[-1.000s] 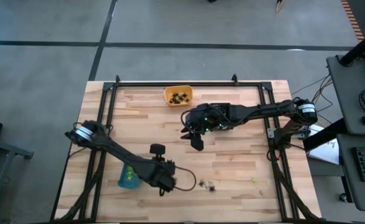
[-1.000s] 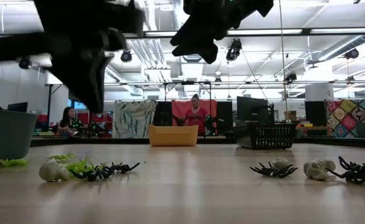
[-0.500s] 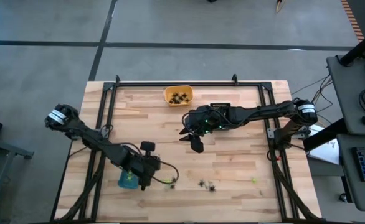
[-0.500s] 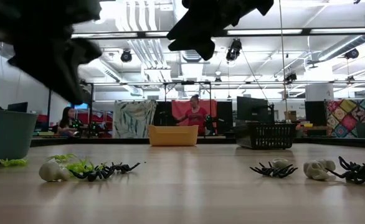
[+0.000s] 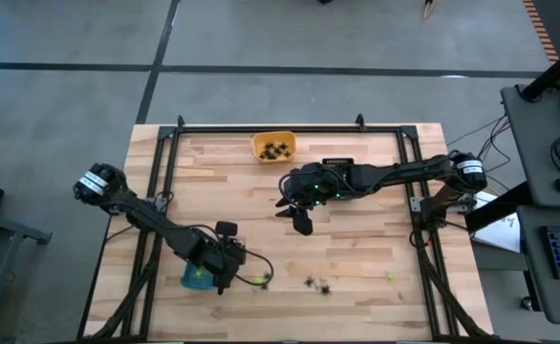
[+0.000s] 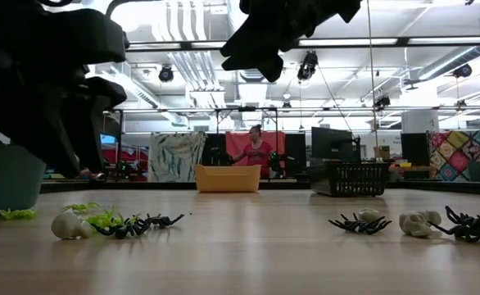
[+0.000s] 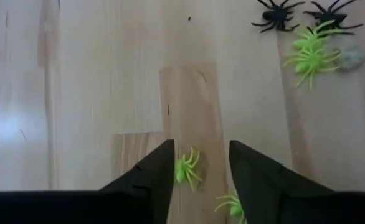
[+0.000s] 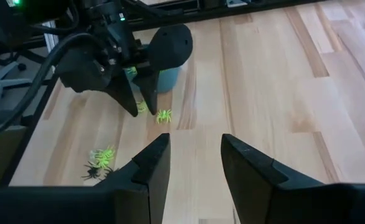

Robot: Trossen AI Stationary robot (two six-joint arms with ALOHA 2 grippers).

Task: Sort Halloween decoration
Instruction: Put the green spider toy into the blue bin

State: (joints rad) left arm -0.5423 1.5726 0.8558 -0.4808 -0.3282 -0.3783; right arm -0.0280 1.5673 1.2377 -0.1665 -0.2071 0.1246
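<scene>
Left wrist view shows the left gripper (image 7: 200, 163) released astride a green spider (image 7: 185, 169) lying beside the blue cup (image 5: 196, 277), so closing off-centre could flick it away.

Lime-green spiders (image 7: 185, 169), black spiders (image 7: 278, 14), whitish skulls (image 6: 66, 224). Pale wood-plank desk (image 5: 356, 258). Orange tray (image 5: 273, 147), blue cup (image 5: 196, 279), black basket (image 6: 350, 179). Arms dark.

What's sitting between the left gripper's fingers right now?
In the left wrist view, a lime-green spider lies on the wooden table between the open fingers of the left gripper, not gripped.
</scene>
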